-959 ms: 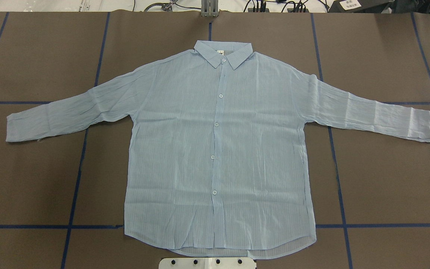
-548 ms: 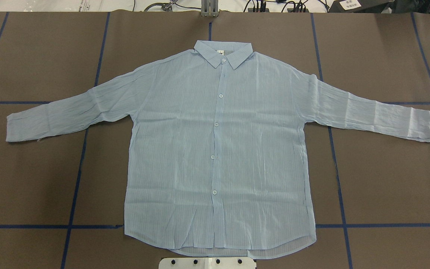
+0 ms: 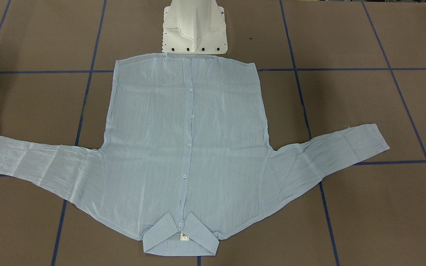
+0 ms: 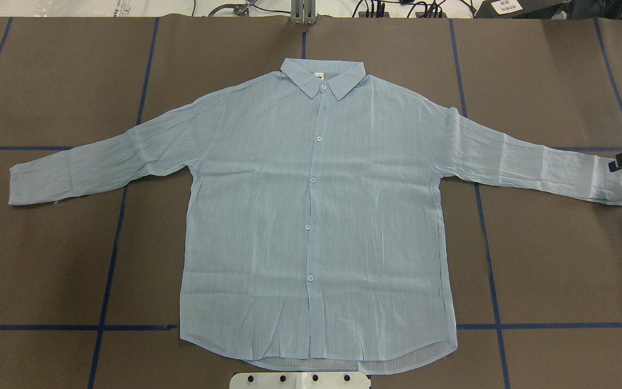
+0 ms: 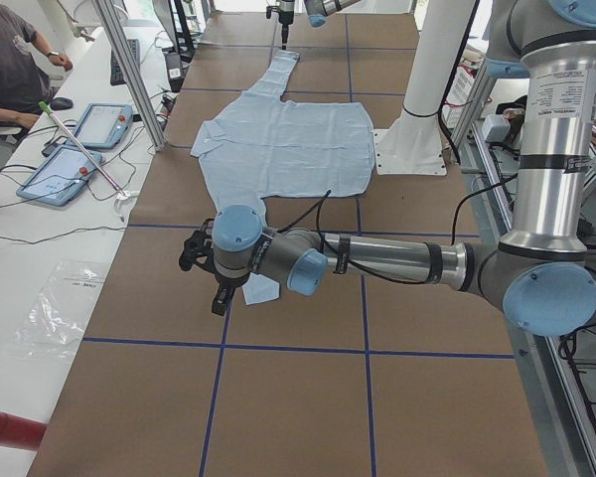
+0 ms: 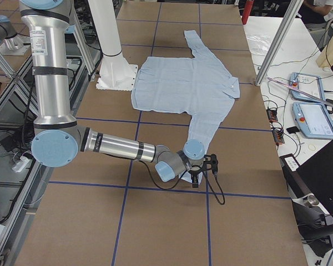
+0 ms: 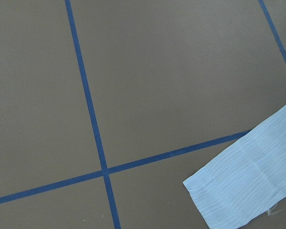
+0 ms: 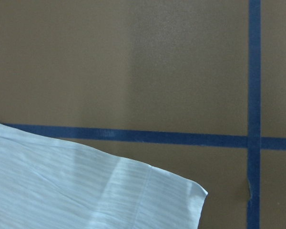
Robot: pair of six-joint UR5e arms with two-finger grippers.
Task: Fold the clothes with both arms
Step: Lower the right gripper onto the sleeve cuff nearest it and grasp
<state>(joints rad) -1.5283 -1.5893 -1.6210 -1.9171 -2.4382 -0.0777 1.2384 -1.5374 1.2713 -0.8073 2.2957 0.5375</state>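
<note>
Just at the shirt (image 4: 316, 216) cuff hangs the right gripper (image 4: 620, 163); its jaws are wide open.

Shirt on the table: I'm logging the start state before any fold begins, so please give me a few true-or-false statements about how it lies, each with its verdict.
1. The shirt lies flat, front up, with both sleeves spread out sideways. True.
2. The collar lies next to the robot's base plate. False: the hem is by the base plate and the collar is at the far side.
3. The front hangs open, unbuttoned. False: it is closed, with a row of buttons down the middle.
4. The right gripper is at the cuff of the sleeve on the robot's right. True.
</note>
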